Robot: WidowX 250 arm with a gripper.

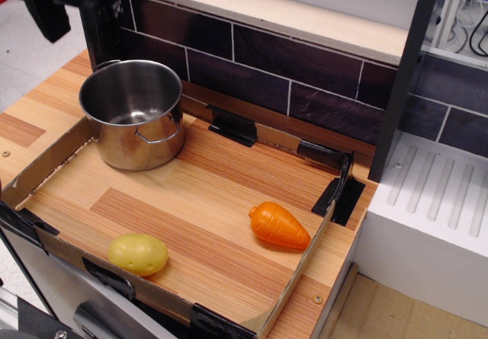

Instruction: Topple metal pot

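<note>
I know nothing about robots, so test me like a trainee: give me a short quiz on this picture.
1. True or false: the metal pot is standing upright.
2. Which toy lies nearer the pot: (a) the yellow potato or (b) the orange carrot?
3. Where is the gripper?

Key
1. True; its open mouth faces up and nothing shows inside.
2. (a) the potato.
3. In the upper left corner, above and behind the pot, touching nothing; its fingers look spread.

the hand (pixel 72 11) is matte black, with two blocky, squared-off fingers.
</note>
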